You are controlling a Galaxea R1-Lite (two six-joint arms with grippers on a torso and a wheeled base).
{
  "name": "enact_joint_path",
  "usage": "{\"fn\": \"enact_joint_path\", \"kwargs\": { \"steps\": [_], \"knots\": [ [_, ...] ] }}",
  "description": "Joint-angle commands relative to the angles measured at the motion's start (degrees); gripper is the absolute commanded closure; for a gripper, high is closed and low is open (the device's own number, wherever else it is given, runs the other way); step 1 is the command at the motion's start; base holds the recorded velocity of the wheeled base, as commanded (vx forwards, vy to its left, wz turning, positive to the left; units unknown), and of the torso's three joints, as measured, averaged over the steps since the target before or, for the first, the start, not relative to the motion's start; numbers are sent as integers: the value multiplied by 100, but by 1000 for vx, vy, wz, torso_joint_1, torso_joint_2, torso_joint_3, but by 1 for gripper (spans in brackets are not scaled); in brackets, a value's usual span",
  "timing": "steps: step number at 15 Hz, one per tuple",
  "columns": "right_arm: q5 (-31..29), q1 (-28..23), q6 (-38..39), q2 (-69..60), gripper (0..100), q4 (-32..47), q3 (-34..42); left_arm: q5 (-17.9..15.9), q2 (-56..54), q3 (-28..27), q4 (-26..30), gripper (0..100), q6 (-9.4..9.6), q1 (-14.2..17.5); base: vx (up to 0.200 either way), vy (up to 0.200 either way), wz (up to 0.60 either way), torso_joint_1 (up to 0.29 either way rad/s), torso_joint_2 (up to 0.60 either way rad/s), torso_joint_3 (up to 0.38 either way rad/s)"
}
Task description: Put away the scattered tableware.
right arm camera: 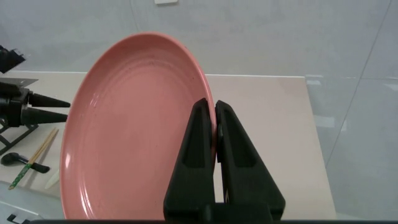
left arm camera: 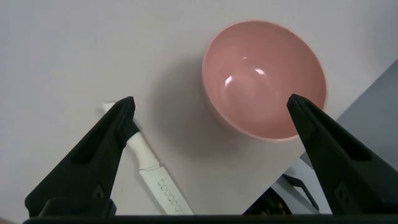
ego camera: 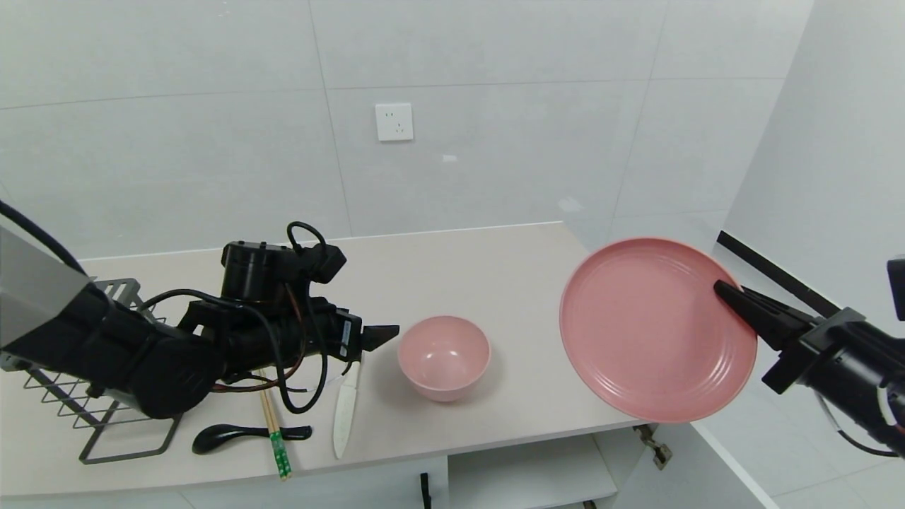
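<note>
Head view: right end effector (ego camera: 722, 289) pinches plate (ego camera: 647, 329) rim, face approx. toward camera.

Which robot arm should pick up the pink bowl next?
Probably the left. The open left gripper sits just beside the pink bowl, while the right gripper is busy, shut on the rim of the pink plate.

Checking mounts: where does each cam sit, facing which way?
Head view: on head, facing forward-down at beige countertop; left gripper, right gripper show.
Left wrist view: on that wrist, looking down between open jaws at round pink bowl, white knife.
Right wrist view: on that wrist, looking along shut jaws clamping round pink plate.
Shared: head and left wrist views both see bowl, knife.
</note>
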Motion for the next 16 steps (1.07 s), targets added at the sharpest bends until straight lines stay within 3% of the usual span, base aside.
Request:
{"fn": "enact_joint_path", "kwargs": {
  "steps": [1,6,10,16],
  "knots": [
    [4,0,-1,-4,100,-1,10,-17,349,-180,-2,0,-8,-97,0,0,0,0,0,0],
    [4,8,-1,22,100,-1,10,-26,885,-593,33,0,-26,-326,0,0,0,0,0,0],
    [4,8,-1,22,100,8,19,1,1404,-1042,50,0,-263,-352,0,0,0,0,0,0],
    [4,8,-1,40,100,8,19,1,2028,-1384,50,0,-342,-361,0,0,0,0,0,0]
  ]
}}
